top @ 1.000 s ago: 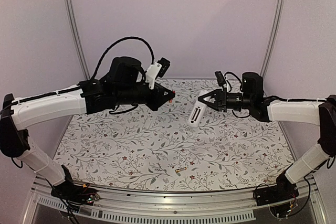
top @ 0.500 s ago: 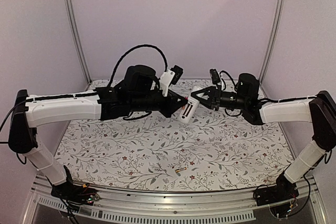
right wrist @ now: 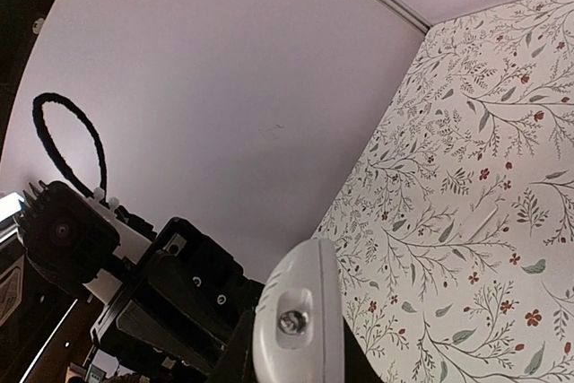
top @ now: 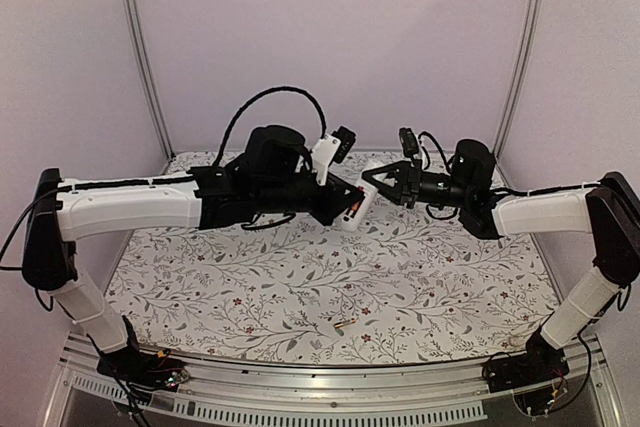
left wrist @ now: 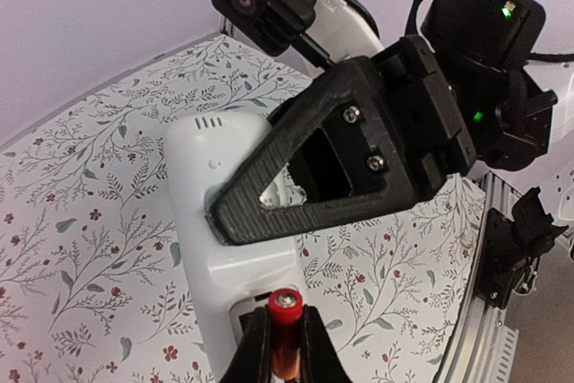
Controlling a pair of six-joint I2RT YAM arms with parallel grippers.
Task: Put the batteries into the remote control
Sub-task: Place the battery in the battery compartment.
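My right gripper [top: 378, 187] is shut on the white remote control [top: 356, 207] and holds it tilted in mid-air above the back of the table. In the left wrist view its black finger [left wrist: 359, 154] crosses the remote's white back [left wrist: 215, 186]. My left gripper [left wrist: 285, 322] is shut on the red battery [left wrist: 285, 334], whose metal-tipped end sits at the edge of the open battery recess [left wrist: 240, 318]. In the top view the left gripper [top: 340, 204] meets the remote. The right wrist view shows the remote's end [right wrist: 300, 316] in my right gripper [right wrist: 296, 352]. The dark battery with orange marking [top: 343, 325] lies on the mat near the front.
The floral mat [top: 300, 277] covers the table, bounded by lilac walls and a metal rail [top: 330, 372] at the front. The left arm's body [right wrist: 161, 302] is close in front of the right wrist camera. Both forearms hang above the table's back half.
Both arms have moved toward each other at the back centre. The remote has risen and shifted left, and the red battery's tip has reached the remote's recess.
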